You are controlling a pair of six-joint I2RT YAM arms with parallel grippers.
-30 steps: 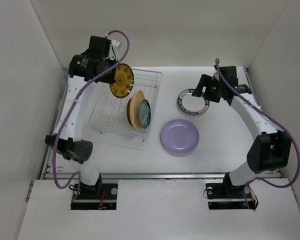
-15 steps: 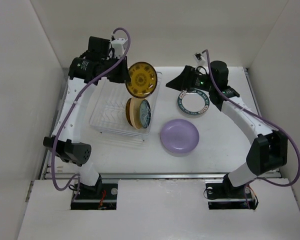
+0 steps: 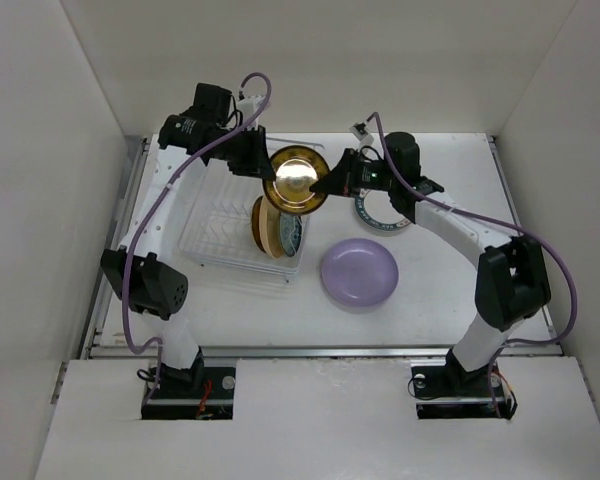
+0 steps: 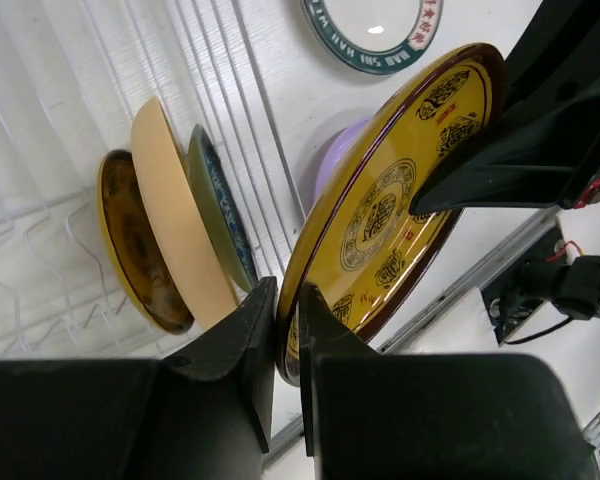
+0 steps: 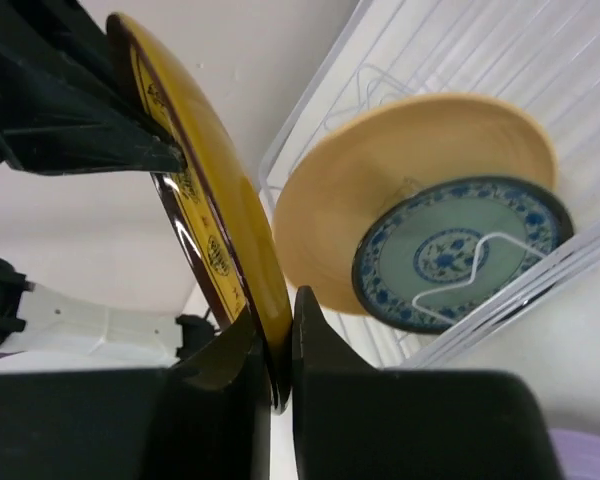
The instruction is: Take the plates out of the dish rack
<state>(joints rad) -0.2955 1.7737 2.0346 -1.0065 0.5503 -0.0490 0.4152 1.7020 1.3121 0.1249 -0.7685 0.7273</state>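
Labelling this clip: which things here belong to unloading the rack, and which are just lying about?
Job: dish rack; in it brown plate, cream plate, blue plate; gold plate, gripped by left gripper and right gripper; on the table, lavender plate, teal-rimmed plate.
Not the job: arms' purple cables.

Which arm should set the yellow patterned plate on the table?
Right, probably: the right hand grips the round yellow patterned plate on the side towards the lavender plate; the left hand is over the white wire rack.

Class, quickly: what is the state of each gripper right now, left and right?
Left gripper: closed on the rim of the yellow patterned plate.
Right gripper: closed on the same plate's opposite rim.
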